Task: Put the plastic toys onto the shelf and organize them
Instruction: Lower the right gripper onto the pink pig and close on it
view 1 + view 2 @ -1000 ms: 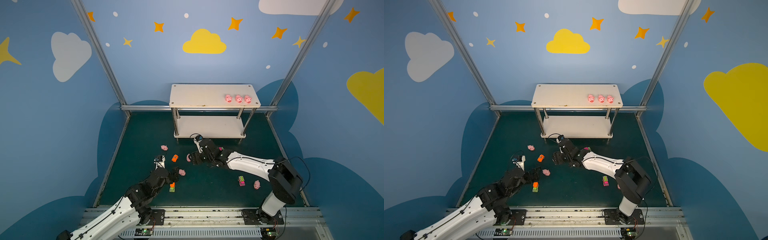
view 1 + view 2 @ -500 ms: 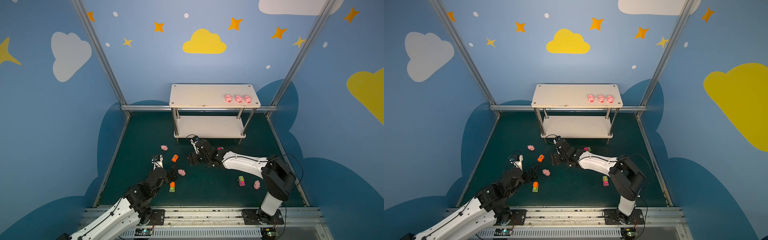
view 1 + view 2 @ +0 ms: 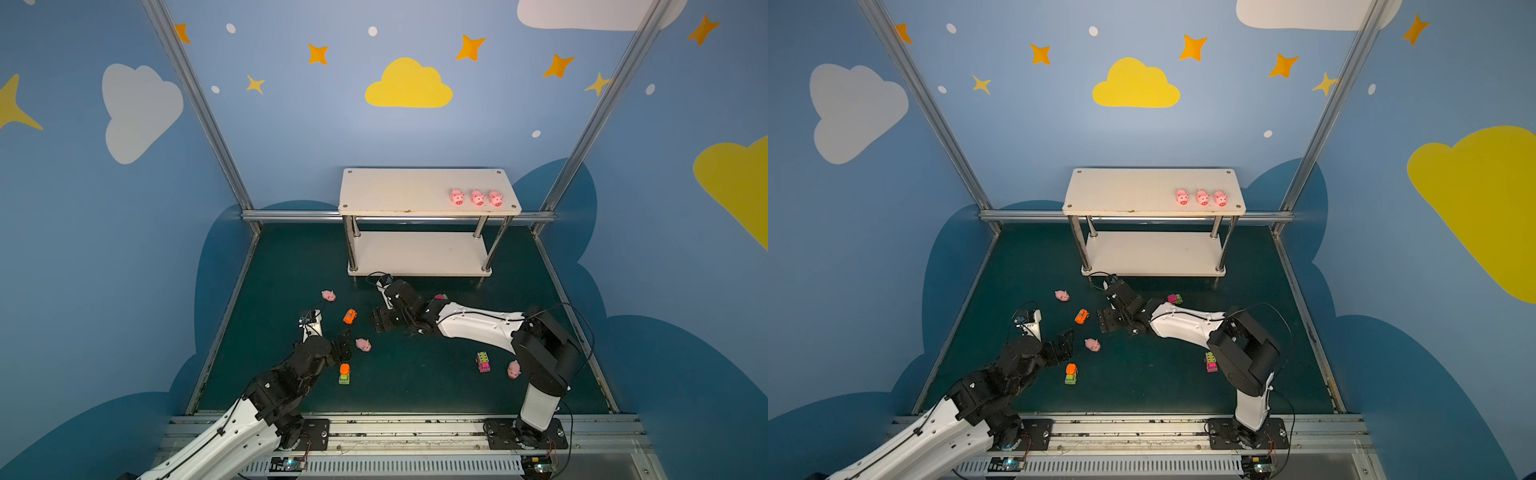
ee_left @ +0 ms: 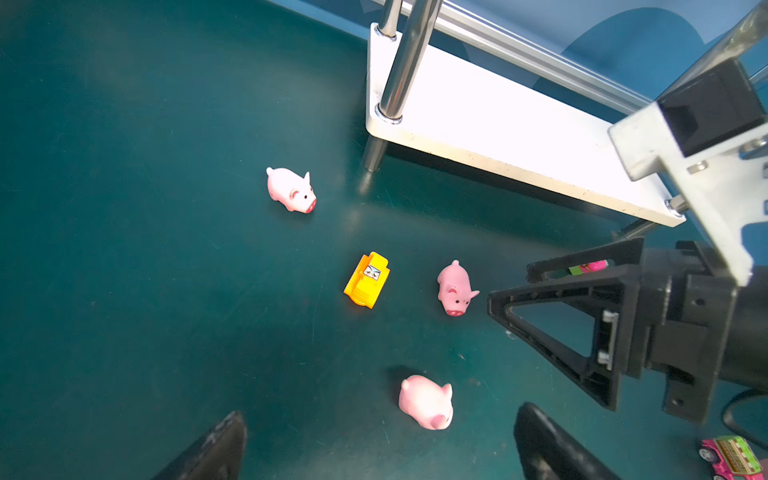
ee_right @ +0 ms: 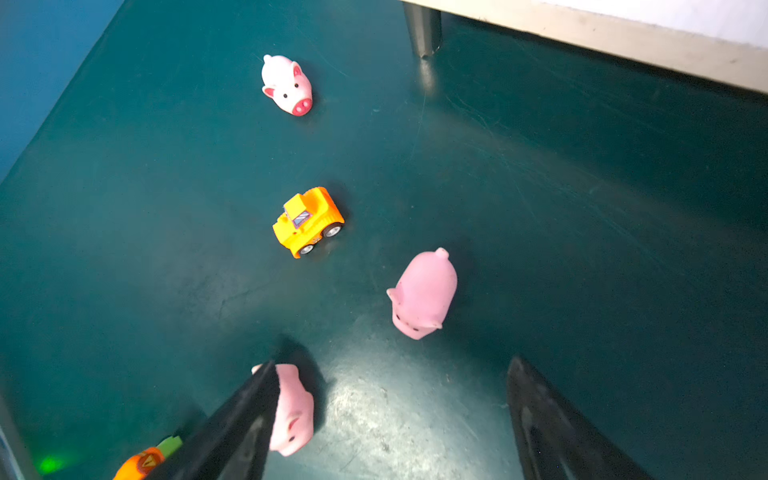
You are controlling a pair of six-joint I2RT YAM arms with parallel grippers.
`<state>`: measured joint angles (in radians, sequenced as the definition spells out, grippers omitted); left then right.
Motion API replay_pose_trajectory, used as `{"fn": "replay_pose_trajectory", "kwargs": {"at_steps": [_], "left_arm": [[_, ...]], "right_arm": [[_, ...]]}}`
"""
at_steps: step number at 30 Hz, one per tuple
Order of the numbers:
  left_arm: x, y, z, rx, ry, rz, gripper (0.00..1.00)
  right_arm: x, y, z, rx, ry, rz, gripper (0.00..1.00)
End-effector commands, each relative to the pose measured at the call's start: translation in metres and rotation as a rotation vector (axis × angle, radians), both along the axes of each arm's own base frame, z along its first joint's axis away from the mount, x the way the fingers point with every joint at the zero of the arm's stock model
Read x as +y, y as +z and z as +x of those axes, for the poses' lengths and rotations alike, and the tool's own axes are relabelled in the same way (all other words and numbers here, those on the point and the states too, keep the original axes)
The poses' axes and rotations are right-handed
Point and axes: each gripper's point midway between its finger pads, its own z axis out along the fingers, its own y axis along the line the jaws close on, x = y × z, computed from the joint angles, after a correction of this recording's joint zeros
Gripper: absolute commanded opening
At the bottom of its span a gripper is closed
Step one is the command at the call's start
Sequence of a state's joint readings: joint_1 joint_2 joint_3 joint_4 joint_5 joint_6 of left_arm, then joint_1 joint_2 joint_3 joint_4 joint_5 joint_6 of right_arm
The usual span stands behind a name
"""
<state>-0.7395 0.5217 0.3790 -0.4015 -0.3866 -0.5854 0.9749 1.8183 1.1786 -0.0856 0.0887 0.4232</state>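
Note:
The shelf point(image 3: 428, 195) stands at the back with three pink pigs point(image 3: 477, 197) in a row on its top board. On the green floor lie more plastic toys: a pig point(image 3: 328, 295), an orange car point(image 3: 350, 316), and a pig point(image 3: 363, 344) just right of my open left gripper point(image 3: 343, 345). In the left wrist view this pig point(image 4: 426, 401) lies between the fingertips of the left gripper point(image 4: 380, 415), touching neither. My right gripper point(image 3: 380, 322) is open and low over another pig point(image 5: 422, 295), which lies just ahead of its tips point(image 5: 392, 365). The top views hide that pig.
An orange and green vehicle point(image 3: 344, 373) sits near the left arm. A magenta and green vehicle point(image 3: 482, 361) and a pig point(image 3: 514, 369) lie by the right arm's base. Another magenta vehicle point(image 3: 440, 297) peeks out behind the right forearm. Metal frame rails point(image 3: 291, 215) border the floor.
The right arm has swung a little to the left, and its gripper now covers the pig that showed beside it. The left arm has barely moved.

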Motion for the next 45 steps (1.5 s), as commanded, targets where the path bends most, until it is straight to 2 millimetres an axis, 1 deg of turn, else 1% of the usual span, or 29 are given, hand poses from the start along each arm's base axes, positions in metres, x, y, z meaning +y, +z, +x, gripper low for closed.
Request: {"fn": "replay_pose_trajectory", "kwargs": {"at_steps": [1, 9, 21, 39, 45], "left_arm": [[0.003, -0.003, -0.001, 0.015, 0.018, -0.002, 1.0], [0.007, -0.01, -0.006, 0.036, 0.033, -0.021, 1.0], [0.011, -0.01, -0.01, 0.026, 0.039, -0.04, 1.0], [0.018, -0.013, -0.014, 0.014, 0.052, -0.047, 1.0], [0.019, -0.014, -0.016, 0.021, 0.055, -0.057, 1.0]], "right_arm": [[0.007, 0.002, 0.003, -0.008, -0.004, 0.012, 0.84], [0.006, -0.006, 0.002, 0.0, -0.026, 0.016, 0.84], [0.005, -0.006, 0.003, -0.014, -0.048, 0.013, 0.84], [0.013, -0.011, 0.005, -0.01, -0.057, 0.014, 0.84], [0.014, -0.02, 0.006, -0.005, -0.073, 0.011, 0.84]]}}
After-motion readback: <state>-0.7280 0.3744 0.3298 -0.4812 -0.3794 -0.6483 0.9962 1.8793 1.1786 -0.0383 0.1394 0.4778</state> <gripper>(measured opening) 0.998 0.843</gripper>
